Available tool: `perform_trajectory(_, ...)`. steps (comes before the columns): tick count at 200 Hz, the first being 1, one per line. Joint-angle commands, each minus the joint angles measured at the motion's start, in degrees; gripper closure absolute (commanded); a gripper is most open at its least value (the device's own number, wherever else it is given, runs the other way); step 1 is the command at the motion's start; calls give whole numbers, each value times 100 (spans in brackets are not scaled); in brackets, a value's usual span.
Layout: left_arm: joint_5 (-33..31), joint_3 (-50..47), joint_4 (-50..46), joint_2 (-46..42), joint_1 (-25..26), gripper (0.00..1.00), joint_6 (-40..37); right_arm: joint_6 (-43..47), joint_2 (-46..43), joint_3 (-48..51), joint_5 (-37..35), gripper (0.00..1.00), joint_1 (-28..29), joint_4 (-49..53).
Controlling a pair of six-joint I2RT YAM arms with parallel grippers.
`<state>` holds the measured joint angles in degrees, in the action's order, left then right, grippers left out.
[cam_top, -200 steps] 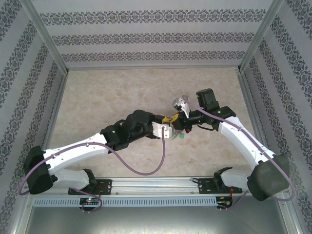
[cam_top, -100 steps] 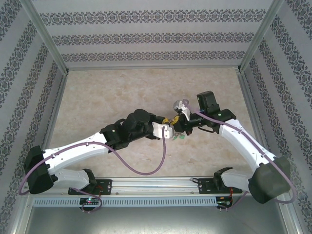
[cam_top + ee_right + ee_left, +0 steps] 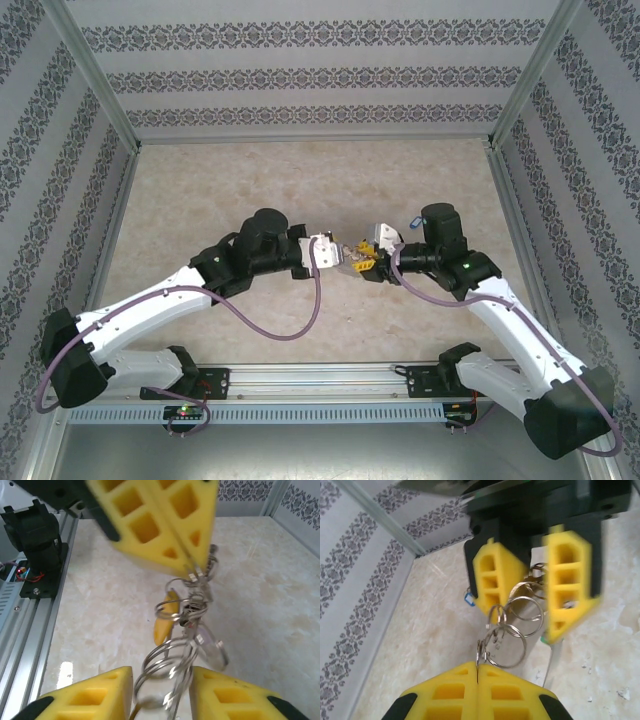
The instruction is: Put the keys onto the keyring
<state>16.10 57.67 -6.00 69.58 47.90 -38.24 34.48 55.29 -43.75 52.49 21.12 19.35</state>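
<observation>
Above the marble table (image 3: 200, 190), left hand (image 3: 477, 677) pinches the keyring (image 3: 192, 607); right hand (image 3: 162, 685) faces it, fingers (image 3: 90, 700) parted.

The top camera sat above and behind the arm bases, looking down on the beige marbled tabletop (image 3: 200, 180). Each wrist camera looked along its own yellow latticed fingers (image 3: 445, 695), very close, facing the opposite arm; both shared the cluster of thin silvery metal rings (image 3: 500, 630).

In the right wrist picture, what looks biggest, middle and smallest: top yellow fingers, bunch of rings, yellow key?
Largest: top yellow fingers.
Middle: bunch of rings.
Smallest: yellow key, partly crossed by a ring.
</observation>
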Motion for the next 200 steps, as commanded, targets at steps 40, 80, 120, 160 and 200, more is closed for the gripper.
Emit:
perform_trajectory(40,962,112,9,-176,-272,100,-17,1193,-902,-4,-582,47,-47,1003)
perform_trajectory(80,1350,224,-320,-121,-316,100,-240,1633,-852,-437,-631,45,-56,1440)
perform_trajectory(120,1448,408,-704,64,-325,100,-542,2100,-332,-1155,-649,45,-81,2362)
perform_trajectory(160,1120,530,-652,252,-356,100,-422,2427,-177,-1613,-151,39,-144,2762)
perform_trajectory(200,1192,528,-560,284,-468,100,-509,2257,-421,-1733,290,37,-324,2527)
